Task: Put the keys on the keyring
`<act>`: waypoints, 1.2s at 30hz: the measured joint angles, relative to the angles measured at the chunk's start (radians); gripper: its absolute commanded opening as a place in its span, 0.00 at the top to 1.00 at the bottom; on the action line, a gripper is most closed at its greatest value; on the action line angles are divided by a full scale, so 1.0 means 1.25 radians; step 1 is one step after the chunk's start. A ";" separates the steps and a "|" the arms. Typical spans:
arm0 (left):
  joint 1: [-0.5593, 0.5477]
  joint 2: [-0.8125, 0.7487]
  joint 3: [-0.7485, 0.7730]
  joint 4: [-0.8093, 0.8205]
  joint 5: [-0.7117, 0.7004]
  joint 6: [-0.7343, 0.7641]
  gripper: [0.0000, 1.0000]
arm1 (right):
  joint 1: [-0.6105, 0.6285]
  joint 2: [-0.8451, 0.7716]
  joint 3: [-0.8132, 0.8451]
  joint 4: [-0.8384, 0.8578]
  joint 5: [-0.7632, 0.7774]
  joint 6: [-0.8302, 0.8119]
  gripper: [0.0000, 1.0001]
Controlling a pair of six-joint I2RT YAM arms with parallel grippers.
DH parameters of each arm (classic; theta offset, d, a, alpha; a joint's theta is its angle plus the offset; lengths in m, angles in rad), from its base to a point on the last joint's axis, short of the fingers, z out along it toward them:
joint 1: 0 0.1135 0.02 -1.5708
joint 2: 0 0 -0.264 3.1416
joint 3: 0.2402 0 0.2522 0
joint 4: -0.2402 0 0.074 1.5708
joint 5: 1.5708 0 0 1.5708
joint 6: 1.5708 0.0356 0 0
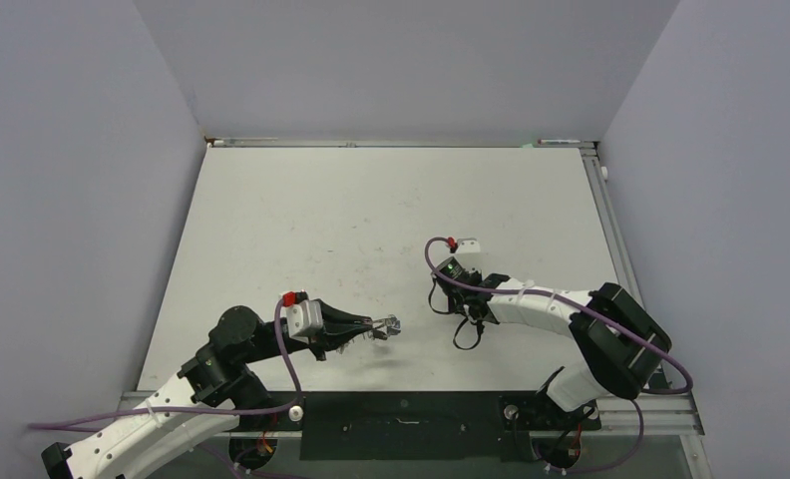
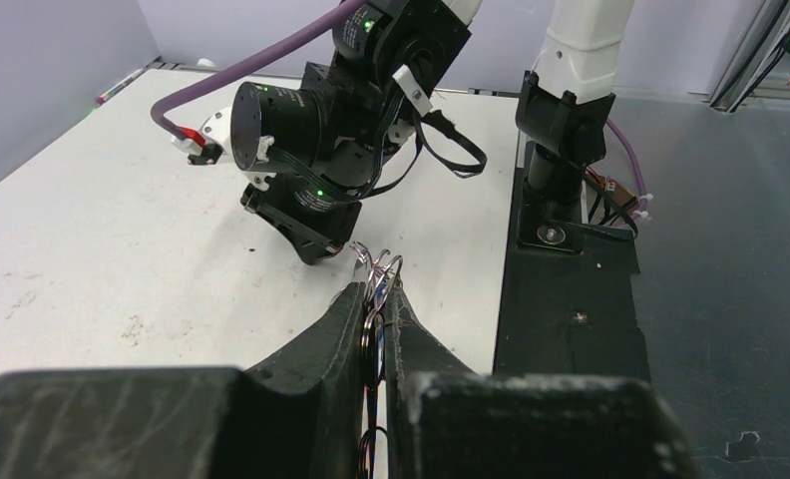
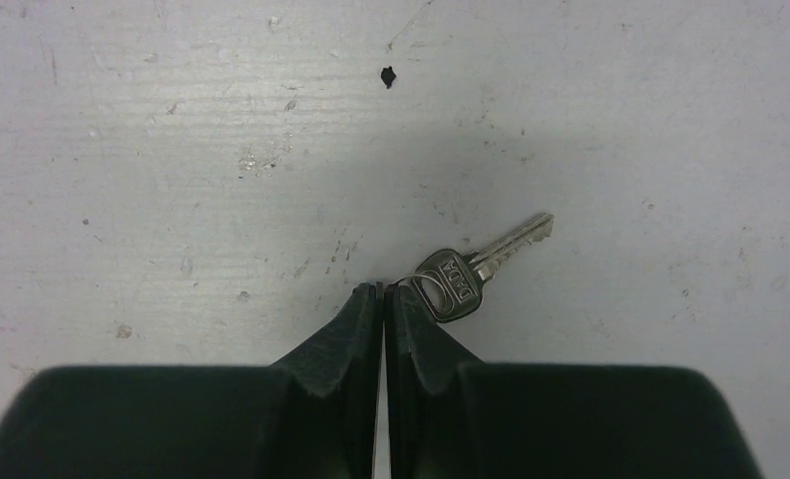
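My left gripper (image 1: 383, 327) is shut on the silvery keyring (image 1: 391, 324) and holds it above the table. In the left wrist view the ring (image 2: 373, 339) stands edge-on between the fingers, with small wire loops (image 2: 379, 265) sticking out past the tips of that gripper (image 2: 376, 291). My right gripper (image 1: 469, 321) points down at the table, to the right of the left one. In the right wrist view its jaws (image 3: 383, 289) are shut on the thin wire loop of a dark-headed, lettered silver key (image 3: 463, 277), which lies just right of the tips. No other keys show.
The black base plate (image 1: 401, 419) runs along the near table edge and also shows in the left wrist view (image 2: 571, 299). The right arm's wrist and cables (image 2: 331, 130) stand close in front of the left gripper. Grey walls enclose the table (image 1: 371, 210).
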 measured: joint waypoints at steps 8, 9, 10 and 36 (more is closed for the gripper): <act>0.000 -0.007 0.000 0.000 0.000 0.000 1.00 | 0.000 -0.108 -0.002 -0.032 -0.046 -0.054 0.95; 0.000 -0.007 0.000 0.000 0.000 0.000 1.00 | 0.000 -0.131 -0.001 -0.035 -0.051 -0.060 0.95; 0.000 -0.008 0.000 0.000 0.000 0.000 1.00 | 0.000 -0.151 0.000 -0.039 -0.057 -0.065 0.95; 0.000 -0.012 0.000 0.000 0.002 0.000 1.00 | 0.001 -0.451 0.074 -0.055 -0.271 -0.186 0.95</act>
